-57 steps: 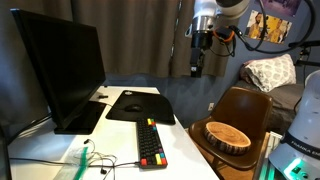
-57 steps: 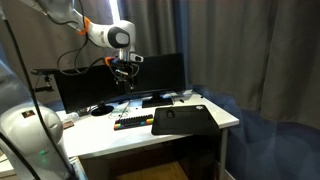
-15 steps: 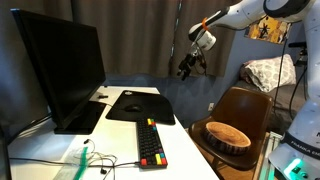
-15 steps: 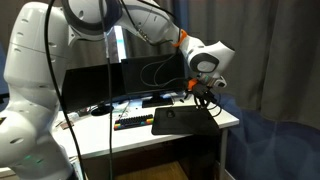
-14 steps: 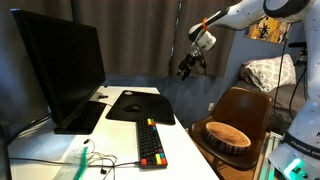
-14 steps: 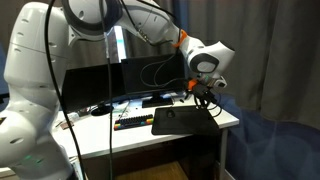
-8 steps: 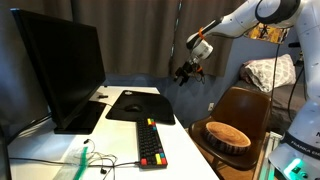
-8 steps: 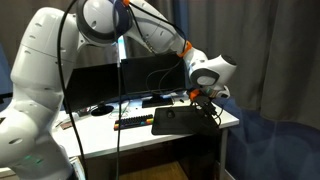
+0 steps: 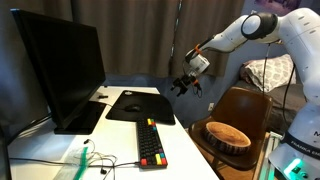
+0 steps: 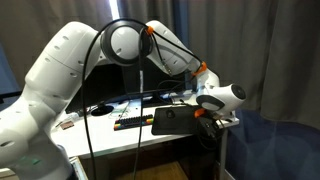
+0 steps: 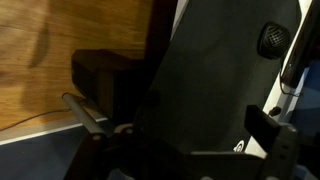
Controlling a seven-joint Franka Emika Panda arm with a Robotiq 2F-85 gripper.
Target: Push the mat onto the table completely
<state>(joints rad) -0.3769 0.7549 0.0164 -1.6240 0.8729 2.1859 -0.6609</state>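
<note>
The black mat (image 9: 137,104) lies on the white table (image 9: 115,140) beside the monitor, and its outer edge reaches past the table's edge in an exterior view (image 10: 176,120). My gripper (image 9: 184,85) hangs just off the table's side, at about the mat's height, close to that overhanging edge (image 10: 207,124). In the wrist view the mat (image 11: 215,80) fills the middle, and the gripper (image 11: 180,142) sits low over it, with one finger (image 11: 272,128) far to the right. The jaws look open and empty.
A black monitor (image 9: 58,70) stands at the table's back. A keyboard (image 9: 150,142) with colourful keys lies in front of the mat. A brown wooden chair (image 9: 245,105) holding a round slice of log (image 9: 227,134) stands beside the table. Dark curtains hang behind.
My gripper has come down from above and moved towards the mat's overhanging edge. The mat has not visibly moved.
</note>
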